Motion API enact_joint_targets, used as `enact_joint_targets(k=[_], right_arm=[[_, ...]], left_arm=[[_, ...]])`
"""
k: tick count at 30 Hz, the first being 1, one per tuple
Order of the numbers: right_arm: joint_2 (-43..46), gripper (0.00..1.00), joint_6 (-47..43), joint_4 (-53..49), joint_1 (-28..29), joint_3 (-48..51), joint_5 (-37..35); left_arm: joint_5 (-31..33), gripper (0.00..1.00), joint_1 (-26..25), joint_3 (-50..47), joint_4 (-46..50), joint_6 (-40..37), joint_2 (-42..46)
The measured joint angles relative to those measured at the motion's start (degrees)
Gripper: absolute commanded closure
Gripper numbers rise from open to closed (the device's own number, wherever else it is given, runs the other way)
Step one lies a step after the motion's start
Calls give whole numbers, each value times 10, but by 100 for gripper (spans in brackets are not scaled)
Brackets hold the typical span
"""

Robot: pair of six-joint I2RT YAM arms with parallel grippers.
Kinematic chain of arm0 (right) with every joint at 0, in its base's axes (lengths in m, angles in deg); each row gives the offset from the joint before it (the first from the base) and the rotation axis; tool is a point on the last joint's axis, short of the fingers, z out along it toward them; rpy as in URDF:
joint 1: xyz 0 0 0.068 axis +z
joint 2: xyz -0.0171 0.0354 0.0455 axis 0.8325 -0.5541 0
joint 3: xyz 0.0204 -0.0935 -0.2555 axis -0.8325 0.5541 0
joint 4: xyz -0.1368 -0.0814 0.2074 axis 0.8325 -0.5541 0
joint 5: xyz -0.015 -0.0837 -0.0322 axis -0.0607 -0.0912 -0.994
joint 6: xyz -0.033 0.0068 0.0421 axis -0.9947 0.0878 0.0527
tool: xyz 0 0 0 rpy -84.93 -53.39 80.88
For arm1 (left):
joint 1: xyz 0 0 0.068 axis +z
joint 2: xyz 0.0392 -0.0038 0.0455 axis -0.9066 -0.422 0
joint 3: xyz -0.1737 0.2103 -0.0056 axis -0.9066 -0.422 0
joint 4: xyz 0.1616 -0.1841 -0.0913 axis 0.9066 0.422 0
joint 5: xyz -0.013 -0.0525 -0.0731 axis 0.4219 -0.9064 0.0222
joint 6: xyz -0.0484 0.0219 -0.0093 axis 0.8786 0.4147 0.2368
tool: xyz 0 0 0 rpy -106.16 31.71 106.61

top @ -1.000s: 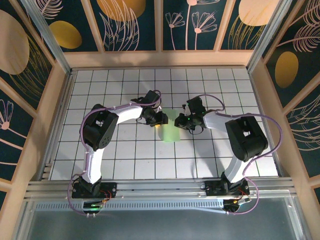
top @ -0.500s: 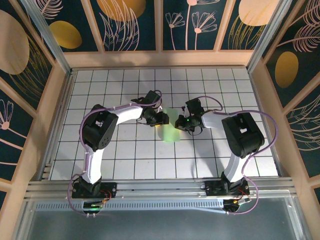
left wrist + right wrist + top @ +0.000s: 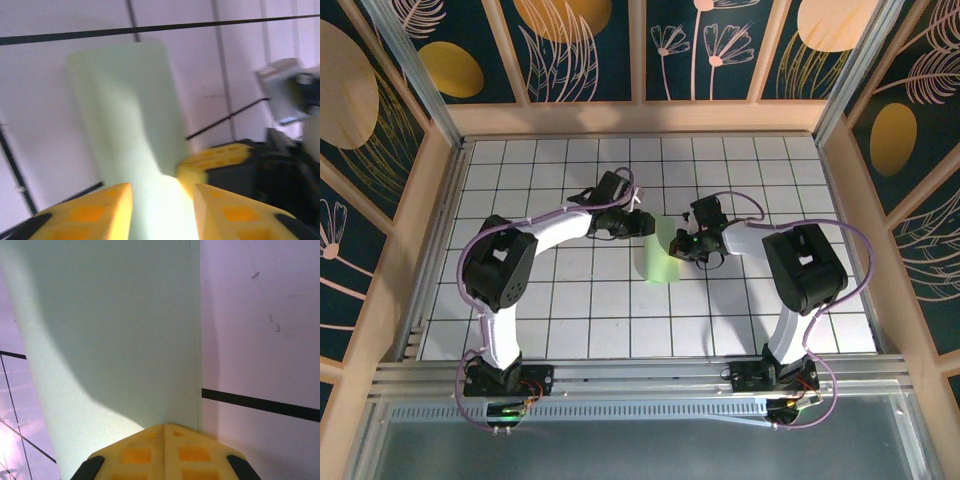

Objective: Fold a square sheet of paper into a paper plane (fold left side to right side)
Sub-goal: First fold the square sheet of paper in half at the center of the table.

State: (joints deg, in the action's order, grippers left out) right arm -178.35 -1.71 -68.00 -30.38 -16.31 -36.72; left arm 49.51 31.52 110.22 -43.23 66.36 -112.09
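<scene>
The square sheet of paper [image 3: 658, 262] lies folded into a narrow pale-green strip at the middle of the grid table. It is flat on the tiles, with no dart shape to it. My left gripper [image 3: 645, 226] is at the strip's far end, on its left side. In the left wrist view its yellow fingers [image 3: 85, 210] stand apart, open, with the paper [image 3: 125, 100] running on under the gap [image 3: 162, 187]. My right gripper [image 3: 680, 243] is shut, its tips [image 3: 165, 426] together and resting on the paper [image 3: 110, 330] just inside its right edge. A right finger [image 3: 215, 160] shows beside the left jaws.
The white grid table [image 3: 570, 310] is boxed in by wooden walls [image 3: 435, 250] on the left, back and right. An aluminium rail [image 3: 640, 375] runs along the near edge by the arm bases. Both arms reach inward over the table's middle.
The left arm's elbow has swung out to the left and its gripper has slid a little farther back along the strip. The right gripper closed in place on the paper.
</scene>
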Motion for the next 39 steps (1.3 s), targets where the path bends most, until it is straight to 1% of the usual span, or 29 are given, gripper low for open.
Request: enact_joint_targets(k=[2, 4, 6, 9, 14, 19, 26, 30, 39], right_arm=[[0, 100, 0, -2, 0, 0, 0], [0, 100, 0, -2, 0, 0, 0], [0, 100, 0, -2, 0, 0, 0], [0, 100, 0, -2, 0, 0, 0], [0, 100, 0, -2, 0, 0, 0], [0, 100, 0, -2, 0, 0, 0], [0, 100, -1, -2, 0, 0, -1], [0, 100, -4, -6, 0, -2, -4], [0, 100, -5, -8, 2, -3, -7]], left_arm=[[-30, 79, 0, -12, -24, 5, 5], [-63, 84, -2, -29, -54, 17, 4], [-86, 85, -4, -40, -68, 25, 3], [-103, 86, -10, -41, -82, 28, -7], [-100, 88, -13, -41, -86, 28, -34], [-83, 91, -13, -47, -83, 28, -48], [-44, 91, -13, -56, -68, 13, -52], [-29, 92, -13, -66, -69, 9, -59], [-28, 95, -7, -80, -87, 7, -55]])
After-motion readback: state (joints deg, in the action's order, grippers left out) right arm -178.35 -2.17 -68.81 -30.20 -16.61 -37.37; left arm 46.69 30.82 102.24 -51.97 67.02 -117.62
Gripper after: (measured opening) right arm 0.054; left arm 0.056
